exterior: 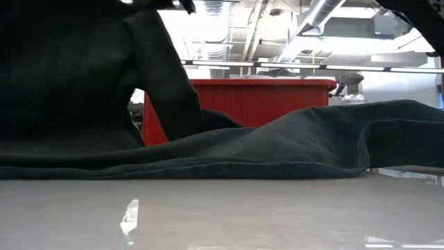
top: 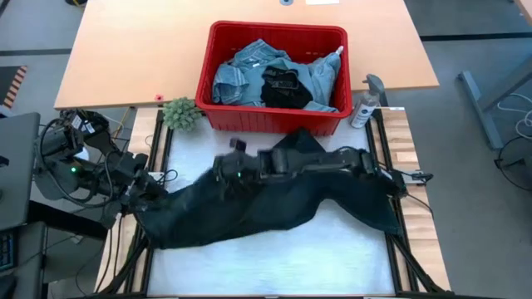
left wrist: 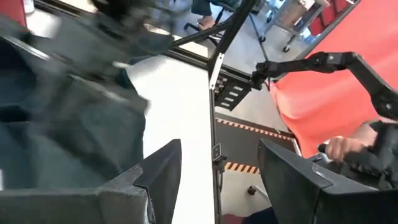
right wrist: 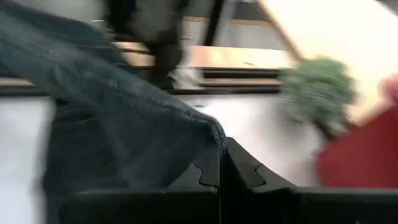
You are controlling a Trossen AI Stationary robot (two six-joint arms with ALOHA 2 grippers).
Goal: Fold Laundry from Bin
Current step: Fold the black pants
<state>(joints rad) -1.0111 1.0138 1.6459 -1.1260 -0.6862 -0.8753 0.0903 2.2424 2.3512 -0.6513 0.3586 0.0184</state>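
Pinching a fold of dark denim, the right tool (right wrist: 221, 180) has its fingers pressed together on the cloth's edge, as the right wrist view shows. In the high view this right tool (top: 226, 169) sits over the middle of the white tabletop (top: 274, 257), reached across from the right side, just in front of the red bin (top: 274, 118).

The dark garment (top: 249, 212) lies spread across the tabletop from the left edge toward the right, with part of it lifted at the right tool. From the low view the same garment (exterior: 291, 149) runs as a long low ridge in front of the bin (exterior: 243, 104).

The left tool (top: 137, 178) is at the tabletop's left edge, beside the garment's left end. Its 2 fingers (left wrist: 155, 174) stand spread apart with nothing between them.

Inside the bin more laundry (top: 249, 75) remains: light blue denim with a black piece (top: 284, 87) on top. A small green plant (top: 182, 114) stands just left of the bin, and a spray bottle (top: 366, 104) stands at its right.
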